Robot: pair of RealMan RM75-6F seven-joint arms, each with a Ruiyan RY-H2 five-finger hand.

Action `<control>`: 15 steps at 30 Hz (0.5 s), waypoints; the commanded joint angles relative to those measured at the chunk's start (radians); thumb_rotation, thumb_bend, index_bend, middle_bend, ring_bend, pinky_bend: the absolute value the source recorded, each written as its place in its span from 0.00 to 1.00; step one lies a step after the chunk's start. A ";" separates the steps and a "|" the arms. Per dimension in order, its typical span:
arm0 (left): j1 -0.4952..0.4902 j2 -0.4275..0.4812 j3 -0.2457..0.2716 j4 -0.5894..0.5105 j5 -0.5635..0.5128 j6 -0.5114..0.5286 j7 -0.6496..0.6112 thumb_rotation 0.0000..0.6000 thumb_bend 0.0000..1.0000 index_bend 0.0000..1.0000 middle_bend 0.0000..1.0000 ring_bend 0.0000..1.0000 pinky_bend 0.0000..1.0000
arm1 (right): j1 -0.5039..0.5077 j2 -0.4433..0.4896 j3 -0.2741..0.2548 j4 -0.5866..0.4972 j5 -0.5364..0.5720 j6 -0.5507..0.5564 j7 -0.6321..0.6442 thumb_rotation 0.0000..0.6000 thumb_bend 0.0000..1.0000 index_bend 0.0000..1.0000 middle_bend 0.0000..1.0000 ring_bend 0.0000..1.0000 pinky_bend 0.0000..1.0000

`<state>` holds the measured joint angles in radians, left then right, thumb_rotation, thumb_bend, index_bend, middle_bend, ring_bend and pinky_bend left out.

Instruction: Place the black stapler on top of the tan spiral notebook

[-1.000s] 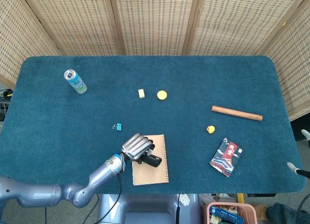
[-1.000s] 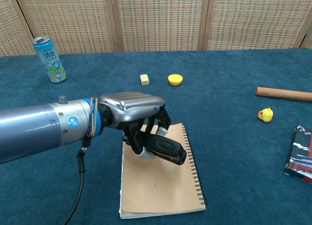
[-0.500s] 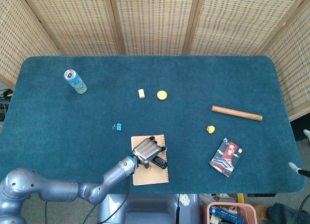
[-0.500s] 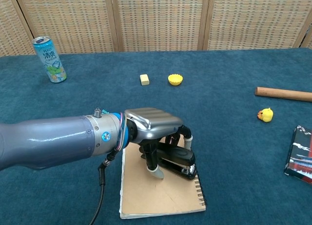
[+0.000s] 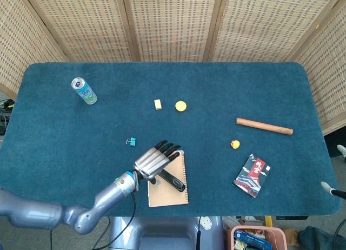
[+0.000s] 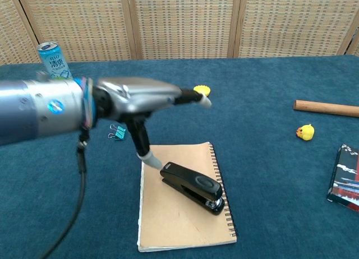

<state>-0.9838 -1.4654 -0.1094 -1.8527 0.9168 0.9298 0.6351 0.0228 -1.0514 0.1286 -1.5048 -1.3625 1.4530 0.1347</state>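
The black stapler (image 6: 193, 186) (image 5: 173, 181) lies flat on the tan spiral notebook (image 6: 179, 225) (image 5: 168, 193), slanted across its upper half with nothing holding it. My left hand (image 6: 137, 99) (image 5: 154, 160) hovers above the notebook's upper left part, open, fingers spread forward and thumb pointing down near the stapler's rear end. The right hand's fingertips show at the right edge of the head view.
A drink can (image 5: 84, 91) stands at the far left. A blue binder clip (image 5: 131, 141), a small tan block (image 5: 158, 104) and a yellow cap (image 5: 180, 105) lie beyond the notebook. To the right are a wooden rod (image 5: 264, 126), a yellow duck (image 5: 235, 144) and a card pack (image 5: 252, 175).
My left hand set the stapler down on the notebook, opened its fingers and lifted up and back to the left. The stapler now lies free on the cover.
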 commanded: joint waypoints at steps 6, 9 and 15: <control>0.286 0.398 0.089 -0.160 0.318 0.282 -0.281 1.00 0.00 0.00 0.00 0.00 0.00 | -0.008 0.007 -0.011 -0.026 -0.036 0.031 -0.008 1.00 0.00 0.00 0.00 0.00 0.00; 0.366 0.455 0.123 -0.144 0.359 0.354 -0.353 1.00 0.00 0.00 0.00 0.00 0.00 | -0.010 0.009 -0.012 -0.030 -0.041 0.037 -0.008 1.00 0.00 0.00 0.00 0.00 0.00; 0.548 0.500 0.194 -0.088 0.376 0.512 -0.472 1.00 0.00 0.00 0.00 0.00 0.00 | -0.014 0.010 -0.015 -0.032 -0.048 0.046 -0.005 1.00 0.00 0.00 0.00 0.00 0.00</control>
<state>-0.5077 -0.9906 0.0438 -1.9677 1.2808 1.3810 0.2203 0.0087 -1.0413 0.1139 -1.5368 -1.4099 1.4988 0.1293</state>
